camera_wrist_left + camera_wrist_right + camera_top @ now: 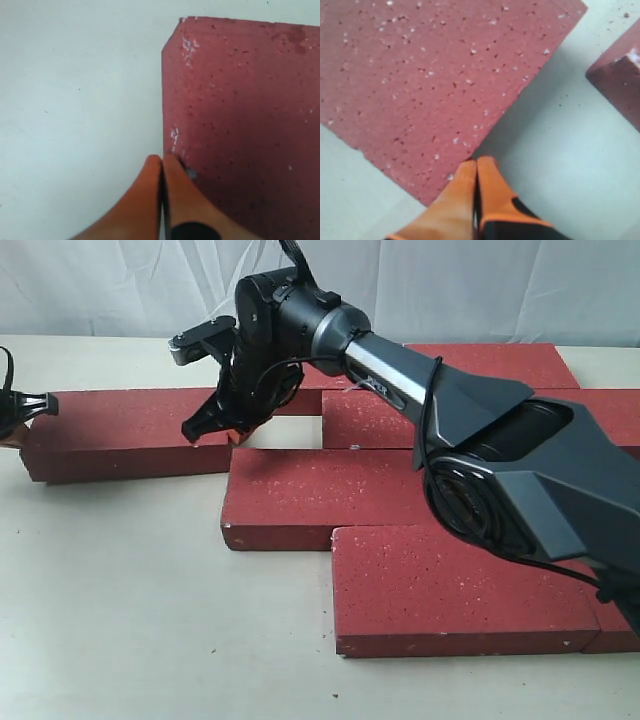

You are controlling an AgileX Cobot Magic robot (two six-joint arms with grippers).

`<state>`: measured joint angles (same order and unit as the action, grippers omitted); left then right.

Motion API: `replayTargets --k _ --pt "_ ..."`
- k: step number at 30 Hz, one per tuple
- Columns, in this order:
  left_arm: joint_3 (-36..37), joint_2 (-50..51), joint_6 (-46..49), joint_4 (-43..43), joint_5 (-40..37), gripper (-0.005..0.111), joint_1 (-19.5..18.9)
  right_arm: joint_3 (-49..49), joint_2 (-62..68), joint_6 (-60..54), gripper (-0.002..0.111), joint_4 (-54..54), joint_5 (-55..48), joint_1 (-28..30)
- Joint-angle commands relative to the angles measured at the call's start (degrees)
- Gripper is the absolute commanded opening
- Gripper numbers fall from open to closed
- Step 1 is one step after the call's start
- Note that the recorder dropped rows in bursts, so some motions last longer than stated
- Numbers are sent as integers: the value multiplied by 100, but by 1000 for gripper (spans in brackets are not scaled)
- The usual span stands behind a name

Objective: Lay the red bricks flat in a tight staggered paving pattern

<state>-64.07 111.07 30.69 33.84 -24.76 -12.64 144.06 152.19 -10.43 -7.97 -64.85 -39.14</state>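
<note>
Several red bricks lie flat on the pale table. One brick (130, 432) lies at the left; others, such as the middle brick (320, 495) and the front brick (460, 585), are stepped against each other. My right gripper (197, 429) reaches across to the left brick's right end, shut and empty, its tips (477, 162) at the edge of that brick (435, 75). At the brick's left end my left gripper (42, 404) is shut too, its tips (162, 157) against the edge of the brick (240, 125).
More bricks (490, 362) lie at the back and right, partly hidden by the right arm (500, 460). A gap of bare table (285, 432) separates the left brick from the nearest back brick. The corner of a neighbouring brick (617, 85) shows in the right wrist view.
</note>
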Motion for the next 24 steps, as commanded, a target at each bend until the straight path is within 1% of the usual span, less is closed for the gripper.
replayTargets --k 1,4,10,16,24 --pt "7 -47 33 154 -111 0 24 -1 -127 -49 -1 -290 132 -102" --pt "7 -47 118 264 -47 0 24 -1 -130 -49 -1 -290 19 -92" --pt "7 -38 1012 1156 -59 0 24 -1 -130 -49 -1 -84 -59 -92" --pt "7 88 1039 1192 -106 0 24 -1 -142 -27 -1 470 -184 -81" --pt "7 356 1064 1409 -141 0 24 -1 -164 -50 -1 526 -364 -20"
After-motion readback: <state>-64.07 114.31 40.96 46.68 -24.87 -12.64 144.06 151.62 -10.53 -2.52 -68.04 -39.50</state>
